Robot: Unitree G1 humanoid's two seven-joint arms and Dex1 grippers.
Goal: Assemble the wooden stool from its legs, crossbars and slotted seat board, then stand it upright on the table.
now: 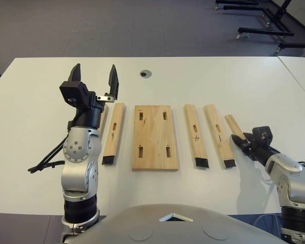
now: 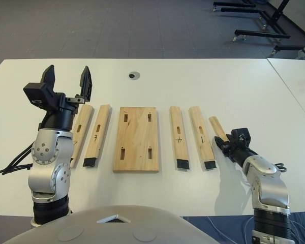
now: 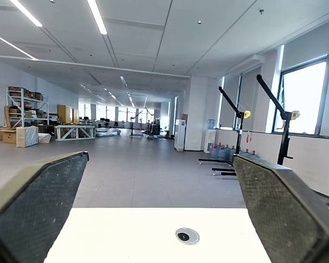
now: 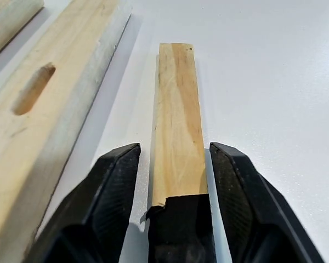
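The slotted seat board (image 1: 155, 137) lies flat mid-table. Two legs (image 1: 113, 133) (image 2: 81, 129) lie to its left and two more (image 1: 195, 134) (image 1: 218, 134) to its right, all with black ends toward me. A short crossbar (image 1: 232, 124) lies farthest right. My right gripper (image 1: 242, 142) rests low on the table at the crossbar's near end. In the right wrist view its fingers (image 4: 118, 192) straddle the crossbar (image 4: 178, 120), open, with thin gaps at the tips. My left gripper (image 1: 94, 81) is raised above the left legs, open and empty, its pads (image 3: 38, 213) wide apart.
A round cable port (image 1: 145, 73) sits in the white table (image 1: 254, 81) behind the board. A black cable (image 1: 46, 160) loops beside my left arm. A second table (image 1: 300, 71) adjoins at the right. Open tabletop lies behind the parts.
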